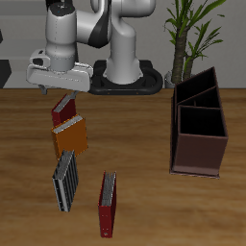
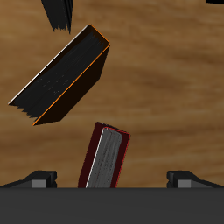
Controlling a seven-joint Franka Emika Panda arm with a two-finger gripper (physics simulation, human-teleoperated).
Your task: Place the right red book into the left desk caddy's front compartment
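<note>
Currently, left red book upright, long axis slanting front-to-back, open tool (image 1: 65,88) just above.

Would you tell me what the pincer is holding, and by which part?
Nothing: the open pincer hovers over the left red book, not touching it.

Exterior view: even, diffuse illumination, moderately bright, no glare. Soft shadows fall on the table (image 1: 135,125) beside the desk caddy (image 1: 198,125) and under the books. Low resolution, edges slightly jagged, no motion blur. Wrist view: dimmer, the orange book (image 2: 63,77) renders nearly black on its shaded face; wood texture appears smeared.
</note>
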